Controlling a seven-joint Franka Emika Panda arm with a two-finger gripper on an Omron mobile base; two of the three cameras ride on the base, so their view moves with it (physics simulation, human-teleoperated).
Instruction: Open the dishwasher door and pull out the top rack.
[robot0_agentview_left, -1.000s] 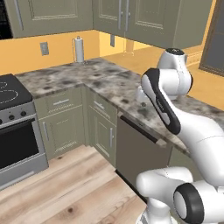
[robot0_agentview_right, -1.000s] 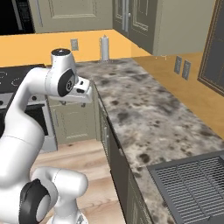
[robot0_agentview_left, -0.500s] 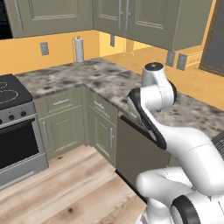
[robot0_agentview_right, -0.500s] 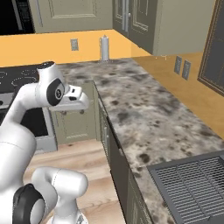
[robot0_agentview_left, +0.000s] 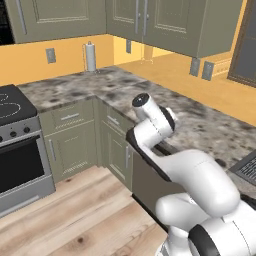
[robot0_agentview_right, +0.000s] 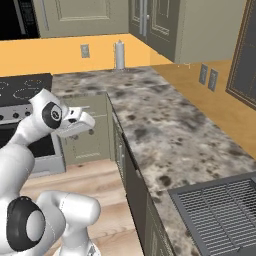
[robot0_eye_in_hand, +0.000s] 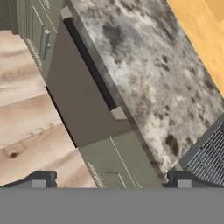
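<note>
You have the flat dark-grey dishwasher door (robot0_eye_in_hand: 81, 103) at frame centre unopened, two-finger gripper (robot0_eye_in_hand: 111, 179) spread empty; both steps remain.

We see bright, even light with no clear source — shadows are faint, only a soft darkening under the cabinets. No glare or blur; edges look blocky — plainly rendered, without lens distortion.
</note>
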